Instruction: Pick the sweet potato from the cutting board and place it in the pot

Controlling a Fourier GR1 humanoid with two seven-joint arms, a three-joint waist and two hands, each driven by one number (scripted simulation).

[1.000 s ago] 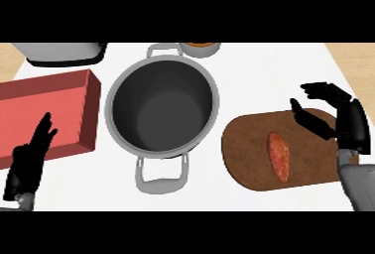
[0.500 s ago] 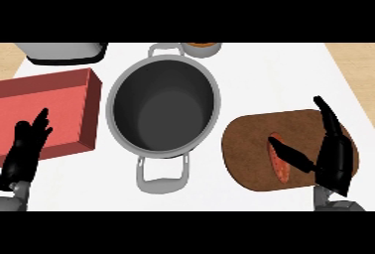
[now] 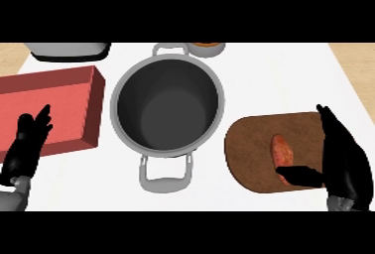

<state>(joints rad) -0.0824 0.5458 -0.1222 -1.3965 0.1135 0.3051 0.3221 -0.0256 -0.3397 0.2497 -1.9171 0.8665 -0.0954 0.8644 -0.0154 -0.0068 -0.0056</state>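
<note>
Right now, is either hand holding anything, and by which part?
Nothing is held. The right hand is open beside the sweet potato, thumb near its lower end; left hand open.

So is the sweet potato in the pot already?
No, the sweet potato lies on the cutting board, beside the pot, which holds nothing.

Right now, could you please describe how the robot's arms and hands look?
The left hand and right hand are plain black, with slim tapering fingers. A bit of light grey forearm shows below each. No cables or markings are visible.
</note>
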